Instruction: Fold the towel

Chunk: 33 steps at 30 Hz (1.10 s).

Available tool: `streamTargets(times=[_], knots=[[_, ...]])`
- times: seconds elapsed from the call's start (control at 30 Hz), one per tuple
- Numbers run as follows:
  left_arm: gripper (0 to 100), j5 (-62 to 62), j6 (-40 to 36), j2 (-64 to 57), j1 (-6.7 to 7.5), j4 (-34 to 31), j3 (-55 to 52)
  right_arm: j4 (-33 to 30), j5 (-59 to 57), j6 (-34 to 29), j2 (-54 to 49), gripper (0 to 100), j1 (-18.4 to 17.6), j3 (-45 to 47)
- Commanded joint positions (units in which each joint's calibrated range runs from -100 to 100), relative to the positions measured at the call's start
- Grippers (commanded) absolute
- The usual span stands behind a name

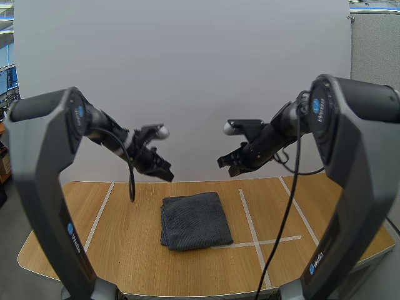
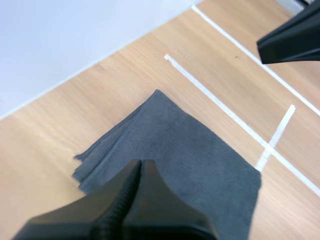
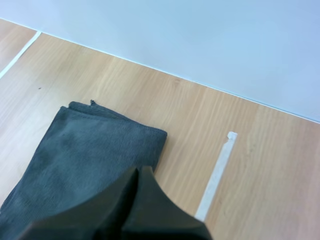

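Observation:
A dark grey towel (image 1: 195, 220) lies folded into a thick rectangle on the wooden table (image 1: 125, 250), near its middle. Its stacked layers show along one edge in the left wrist view (image 2: 190, 150), and the same towel (image 3: 85, 165) lies flat in the right wrist view. My left gripper (image 1: 167, 175) hangs in the air above and to the left of the towel, its fingers together as one dark wedge (image 2: 141, 167). My right gripper (image 1: 223, 161) hovers above and to the right of it, also shut on nothing (image 3: 139, 172).
White tape lines (image 1: 250, 225) mark the table to the right of the towel, with another line (image 1: 100, 215) at the left. A plain white wall stands behind the table. The other arm's dark gripper tip (image 2: 292, 40) shows over the tape lines.

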<state>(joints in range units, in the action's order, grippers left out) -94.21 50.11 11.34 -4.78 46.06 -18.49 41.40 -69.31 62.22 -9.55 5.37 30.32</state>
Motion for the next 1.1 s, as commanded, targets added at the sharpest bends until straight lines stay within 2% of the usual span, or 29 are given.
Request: streamTargets(times=[0.0, 0.13, 0.17, 0.2, 0.23, 0.3, 0.33, 0.37, 0.53, 0.87, 1.07], knots=[[0, -5.8, -4.5, -11.0, -1.76, -3.1, -1.7, -4.6, -10.7, -2.0, -7.5, 0, 1.5, 0.1], [15, -5.8, -4.7, -14.7, -3.54, -3.3, -6.3, -5.8, -16.0, -2.1, -12.0, 0, 2.3, 0.1], [29, -5.8, -4.7, -15.4, -4.34, -3.5, -8.3, -6.4, -17.1, -2.1, -13.2, 0, 2.3, 0.1], [33, -5.8, -4.7, -15.6, -4.87, -3.5, -9.7, -6.5, -17.8, -2.1, -14.3, 0, 2.3, 0.1], [49, -5.8, -4.7, -15.7, -5.73, -3.6, -11.5, -6.6, -18.5, -2.1, -15.3, 0, 2.3, 0.1], [71, -5.8, -4.3, -15.7, -6.83, -3.6, -14.6, -6.6, -19.3, -2.1, -16.7, 0, 2.3, 0.1], [91, -5.8, -3.8, -15.7, -7.64, -3.5, -16.5, -6.6, -19.9, -2.1, -18.0, 0, 2.3, 0.1], [100, -5.8, -3.8, -15.6, -7.93, -3.2, -18.0, -6.6, -19.9, -2.1, -19.0, 0, 2.3, 0.1], [100, -5.8, -6.0, -13.5, -8.16, -3.9, -20.7, -6.6, -21.7, -2.2, -21.2, 0, 2.3, 0.1], [100, -5.8, -4.1, -0.3, -8.16, -3.0, -20.7, -6.6, -27.2, -2.2, -21.8, 0, 2.3, 0.1], [100, -5.8, -0.1, 5.3, -8.16, 2.4, -20.7, -7.1, -27.7, -2.2, -21.8, 0, 2.3, 0.1]])
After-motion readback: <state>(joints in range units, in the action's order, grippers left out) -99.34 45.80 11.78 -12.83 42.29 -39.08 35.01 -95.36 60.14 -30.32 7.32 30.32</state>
